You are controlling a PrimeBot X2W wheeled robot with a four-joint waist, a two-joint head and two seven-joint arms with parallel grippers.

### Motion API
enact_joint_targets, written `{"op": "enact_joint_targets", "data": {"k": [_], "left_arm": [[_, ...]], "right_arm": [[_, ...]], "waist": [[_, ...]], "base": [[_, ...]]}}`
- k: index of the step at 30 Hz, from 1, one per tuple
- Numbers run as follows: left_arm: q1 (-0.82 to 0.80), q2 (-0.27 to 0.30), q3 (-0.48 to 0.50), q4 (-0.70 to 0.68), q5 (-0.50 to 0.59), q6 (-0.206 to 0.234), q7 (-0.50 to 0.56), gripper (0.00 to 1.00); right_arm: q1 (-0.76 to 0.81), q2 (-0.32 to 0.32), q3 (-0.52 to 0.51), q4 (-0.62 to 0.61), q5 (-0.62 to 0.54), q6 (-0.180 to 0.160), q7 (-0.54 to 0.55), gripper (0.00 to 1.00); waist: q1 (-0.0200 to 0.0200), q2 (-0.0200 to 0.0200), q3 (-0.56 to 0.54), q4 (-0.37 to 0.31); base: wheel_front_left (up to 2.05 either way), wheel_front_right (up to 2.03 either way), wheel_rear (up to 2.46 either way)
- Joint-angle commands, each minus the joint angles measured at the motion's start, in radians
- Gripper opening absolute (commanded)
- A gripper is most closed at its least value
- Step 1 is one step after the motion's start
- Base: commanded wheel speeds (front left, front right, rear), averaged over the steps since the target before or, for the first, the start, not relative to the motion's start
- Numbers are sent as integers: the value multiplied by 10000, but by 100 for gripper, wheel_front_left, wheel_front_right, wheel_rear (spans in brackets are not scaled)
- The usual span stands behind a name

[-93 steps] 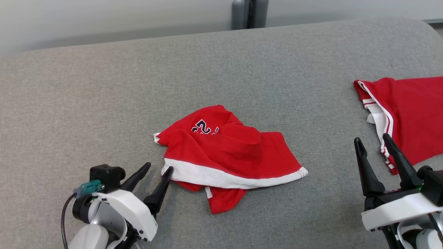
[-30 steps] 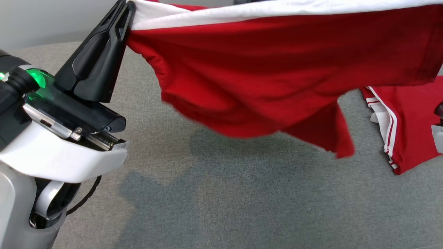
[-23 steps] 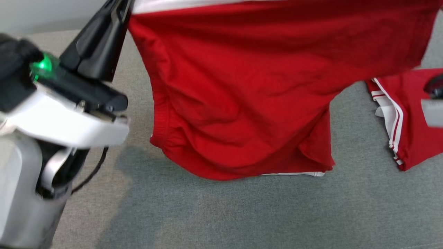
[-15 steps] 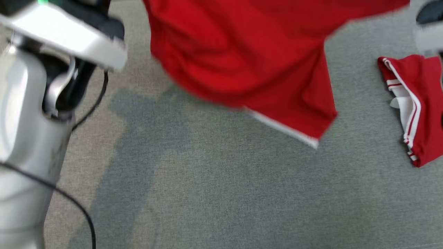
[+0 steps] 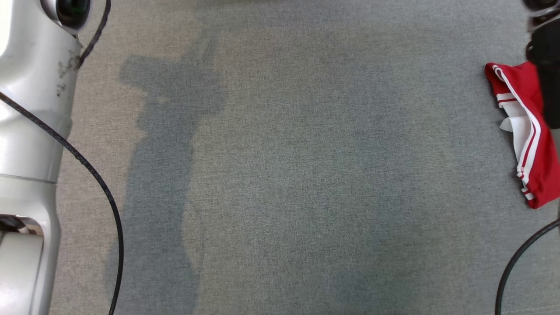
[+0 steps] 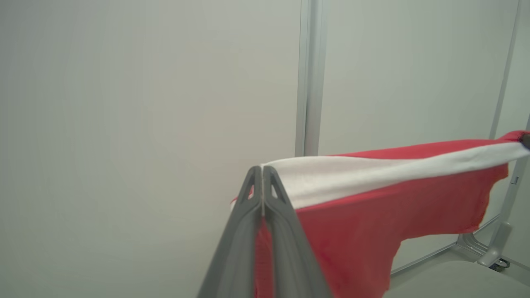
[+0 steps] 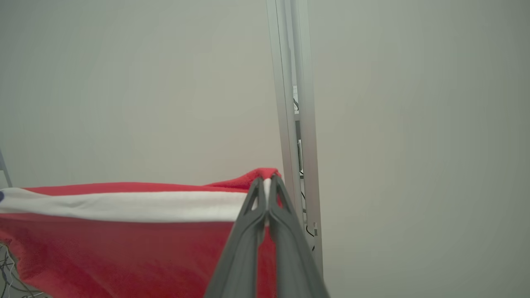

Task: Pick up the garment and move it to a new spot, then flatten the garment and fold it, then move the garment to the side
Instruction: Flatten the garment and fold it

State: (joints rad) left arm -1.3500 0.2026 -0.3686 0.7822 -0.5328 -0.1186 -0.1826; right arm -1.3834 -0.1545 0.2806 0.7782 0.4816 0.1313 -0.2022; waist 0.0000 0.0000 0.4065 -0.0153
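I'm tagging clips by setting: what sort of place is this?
Probably an indoor lab or test room: bare pale wall panels joined by a metal post, a grey fabric-covered surface, and a red garment held up.

No readable text or number on garment (image 6: 372, 207); none elsewhere

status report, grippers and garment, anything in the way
Left gripper shut on garment, right gripper shut on its other end. Stretched between them, hanging free. Second red garment at the table's right edge.
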Motion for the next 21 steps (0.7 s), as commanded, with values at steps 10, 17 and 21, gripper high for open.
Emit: {"op": "enact_joint_targets", "data": {"k": [10,17,21], "left_arm": [[1764,-608,-717,1806,-1020,-119,-605,0],[4853,-623,-1380,743,-2197,-125,-801,0],[6417,-203,-1555,-358,-2056,-127,-809,0]], "right_arm": [[1552,259,1635,1459,1281,-9,-360,0],[5067,-233,2945,-18,3009,-7,-562,0],[7022,-705,2838,-1341,3682,-6,-647,0]], "waist": [[0,0,330,86],[0,0,209,138],[0,0,56,136]], "base": [[0,0,0],[0,0,0],[0,0,0]]}}
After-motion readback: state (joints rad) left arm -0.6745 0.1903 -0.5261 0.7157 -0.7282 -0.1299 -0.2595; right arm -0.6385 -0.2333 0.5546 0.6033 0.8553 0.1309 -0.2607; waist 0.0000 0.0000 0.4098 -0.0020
